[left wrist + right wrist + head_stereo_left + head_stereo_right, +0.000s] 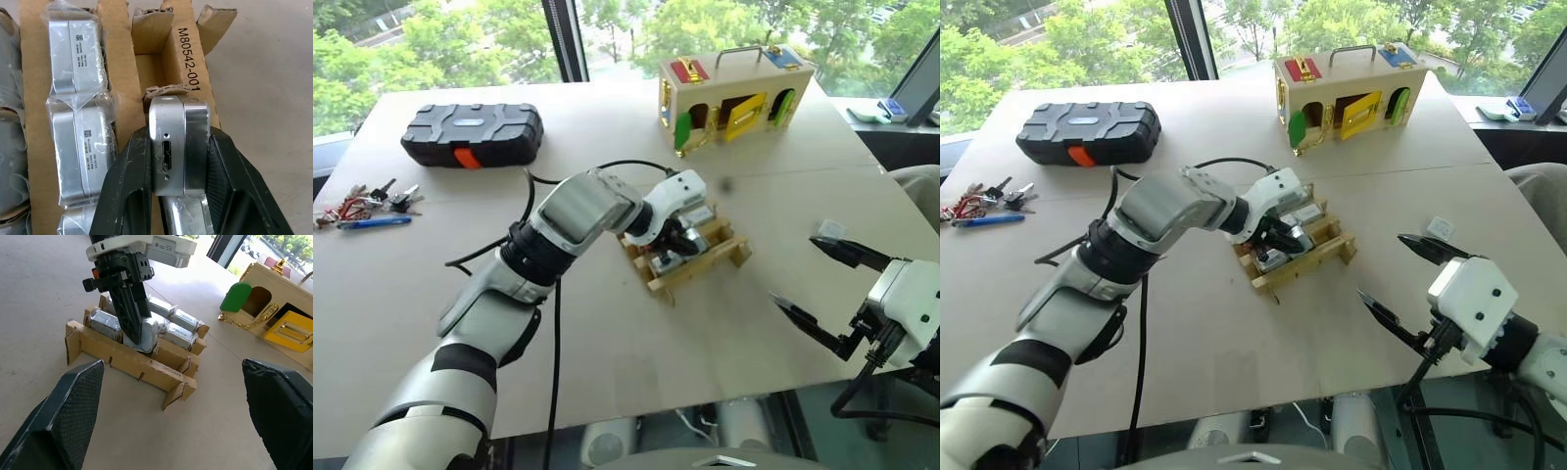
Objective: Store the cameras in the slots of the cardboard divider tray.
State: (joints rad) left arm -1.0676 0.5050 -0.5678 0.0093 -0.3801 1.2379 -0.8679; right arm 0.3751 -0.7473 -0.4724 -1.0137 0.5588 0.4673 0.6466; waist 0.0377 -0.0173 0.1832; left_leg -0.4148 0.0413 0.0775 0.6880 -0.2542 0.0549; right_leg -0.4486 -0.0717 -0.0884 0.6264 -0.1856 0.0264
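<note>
Place: a test or lab room in an upper-floor office building.
Counter [607, 362]: plain tan board, set against the glass.
Windows [460, 39]: big panes with dark frames, treetops below.
Props: black case [473, 134], wooden lock box [734, 88], keys [357, 204], cables [553, 333].

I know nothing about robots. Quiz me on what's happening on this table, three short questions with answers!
1. True or false: the left gripper holds a camera over the tray.
2. The right gripper is: A) open, holding nothing; B) shut on keys; C) inside the tray.
3. What dark thing lies on the table near the keys?

Key
1. True.
2. A.
3. The black case.
</note>
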